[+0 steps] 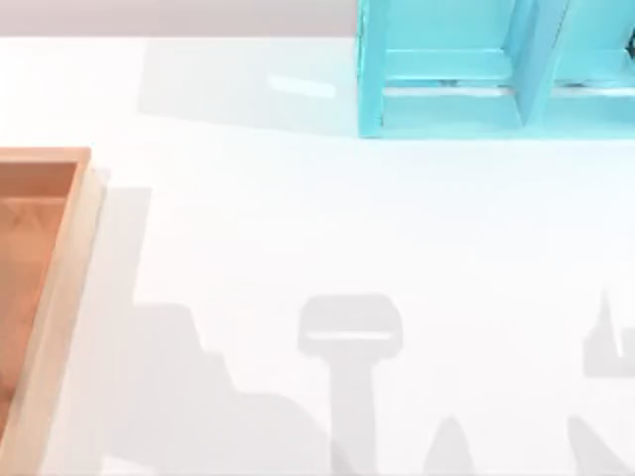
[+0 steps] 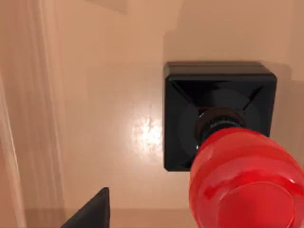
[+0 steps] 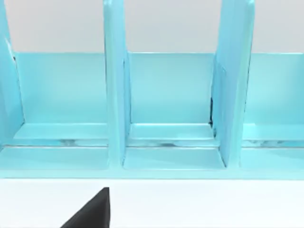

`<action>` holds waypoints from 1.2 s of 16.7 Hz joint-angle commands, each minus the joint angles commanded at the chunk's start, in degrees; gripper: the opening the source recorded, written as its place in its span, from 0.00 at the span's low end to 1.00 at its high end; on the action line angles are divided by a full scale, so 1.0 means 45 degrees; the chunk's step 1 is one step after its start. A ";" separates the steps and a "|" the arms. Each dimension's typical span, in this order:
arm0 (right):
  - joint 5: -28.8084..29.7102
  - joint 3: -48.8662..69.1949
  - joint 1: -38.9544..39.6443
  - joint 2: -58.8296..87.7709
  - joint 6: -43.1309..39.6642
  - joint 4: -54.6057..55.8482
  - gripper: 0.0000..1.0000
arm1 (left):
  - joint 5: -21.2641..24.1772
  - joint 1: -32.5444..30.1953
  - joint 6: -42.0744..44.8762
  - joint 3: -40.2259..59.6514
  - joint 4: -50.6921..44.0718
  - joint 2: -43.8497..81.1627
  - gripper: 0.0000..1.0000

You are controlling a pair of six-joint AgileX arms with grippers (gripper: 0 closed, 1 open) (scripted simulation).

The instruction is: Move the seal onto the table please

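The seal (image 2: 223,142) stands upright on the tray (image 1: 60,297) floor, at the tabletop's (image 1: 298,228) left edge. The step in hand looks like the approach: the left claw hangs right above the seal, not touching it. Whether the left claw is spread or clenched I cannot tell. Next it should descend around the knob and clamp. The right arm faces the cabinet (image 3: 166,95), parked.

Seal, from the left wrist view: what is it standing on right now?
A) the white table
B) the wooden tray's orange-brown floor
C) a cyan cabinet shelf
B: the seal stands upright with its black base flat on the tray floor, wooden wall beside it.
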 joint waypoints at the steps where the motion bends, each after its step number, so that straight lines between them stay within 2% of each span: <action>1: 0.0000 0.0000 0.0000 0.0000 0.0000 0.0000 1.00 | 0.0000 0.0010 0.0017 -0.0494 0.0744 0.0142 1.00; 5: 0.0000 0.0000 0.0000 0.0000 0.0000 0.0000 1.00 | 0.0001 0.0060 0.0071 -0.2101 0.2721 0.0601 1.00; 10: 0.0000 0.0000 0.0000 0.0000 0.0000 0.0000 1.00 | 0.0001 0.0066 0.0078 -0.2273 0.2909 0.0652 1.00; 20: 0.0000 0.0000 0.0000 0.0000 0.0000 0.0000 1.00 | 0.0001 0.0066 0.0078 -0.2273 0.2909 0.0652 0.25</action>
